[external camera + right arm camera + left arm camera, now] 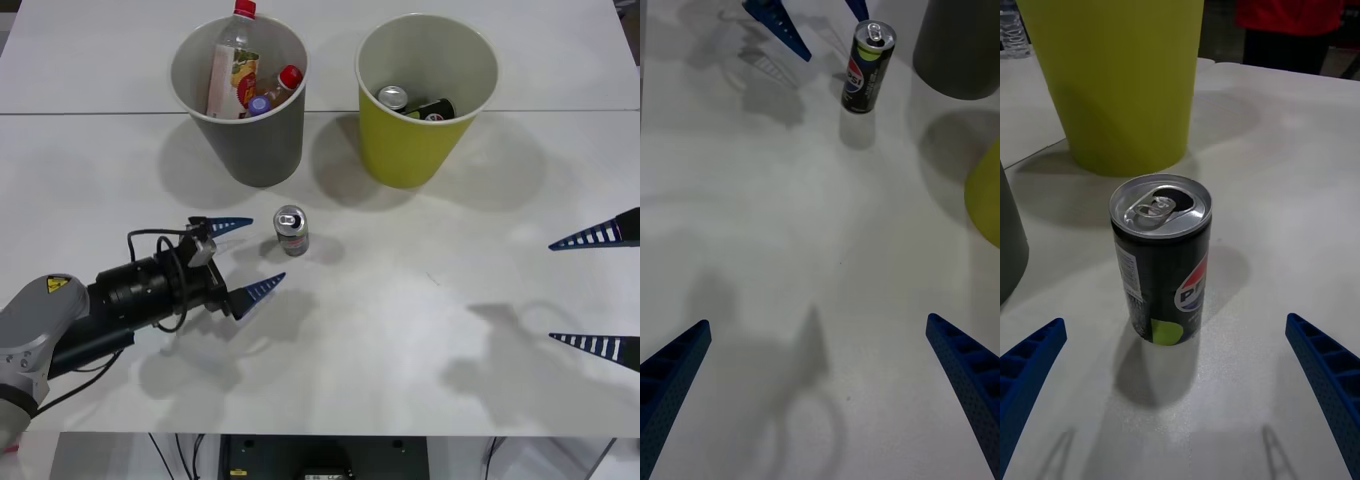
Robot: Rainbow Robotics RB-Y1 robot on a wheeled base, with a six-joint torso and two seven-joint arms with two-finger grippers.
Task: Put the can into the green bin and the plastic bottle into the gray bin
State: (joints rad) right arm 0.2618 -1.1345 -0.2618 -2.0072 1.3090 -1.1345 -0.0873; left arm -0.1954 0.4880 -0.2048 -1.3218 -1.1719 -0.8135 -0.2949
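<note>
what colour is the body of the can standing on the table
Black, with a yellow-green patch and a red, white and blue logo; the can shows best in the left wrist view.

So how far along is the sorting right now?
Bottles already sit in the gray bin, cans in the green bin. The open left gripper faces the upright can on the table, not gripping yet. Right gripper waits open.

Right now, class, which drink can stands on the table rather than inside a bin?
The can standing upright before the open left gripper; the other cans lie inside the green bin.
</note>
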